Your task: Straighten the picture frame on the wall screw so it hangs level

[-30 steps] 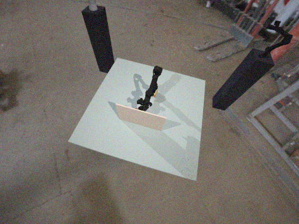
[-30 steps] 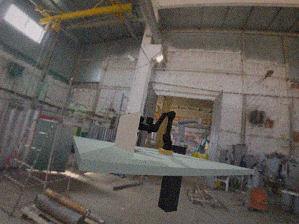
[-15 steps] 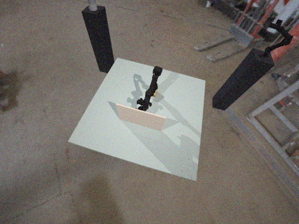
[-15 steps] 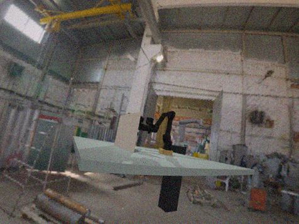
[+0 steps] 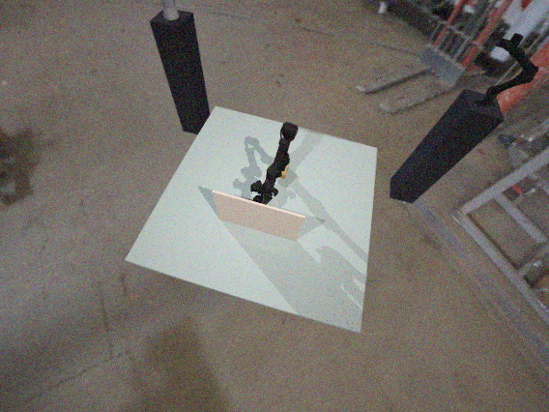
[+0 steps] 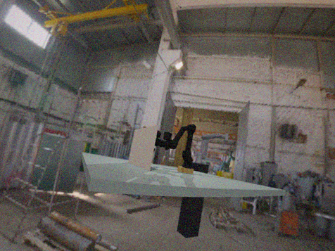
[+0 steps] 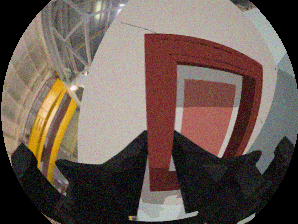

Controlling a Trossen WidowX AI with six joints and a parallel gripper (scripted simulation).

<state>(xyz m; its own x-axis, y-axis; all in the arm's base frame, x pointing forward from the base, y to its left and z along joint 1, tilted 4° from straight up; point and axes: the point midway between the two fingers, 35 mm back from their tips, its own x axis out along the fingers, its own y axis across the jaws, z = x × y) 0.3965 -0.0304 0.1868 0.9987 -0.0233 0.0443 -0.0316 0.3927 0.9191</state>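
Observation:
The picture frame (image 7: pixel 161 90) has a dark red border, a pale mat and a reddish picture. It is against the upright wall panel (image 5: pixel 258 217) (image 6: pixel 143 146) (image 7: pixel 115 100). In the wrist view its left bar looks nearly upright and its top edge slopes down to the right, but the lens bends the view, so its tilt is hard to judge. My gripper (image 7: pixel 159 134) (image 5: pixel 263 198) (image 6: pixel 157 139) is shut on the left bar, with a black finger on each side of it. The screw and the notched strip are hidden. The top and exterior views see the panel's back or edge, and the frame is hidden there.
The panel stands on a pale green table (image 5: pixel 184 242) (image 6: pixel 226 189), with my arm behind it in the top view. A small yellow-orange block (image 5: pixel 285 171) (image 6: pixel 185 170) lies near the arm's base. Two dark pillars (image 5: pixel 181 73) (image 5: pixel 445 145) stand beyond the table's edges.

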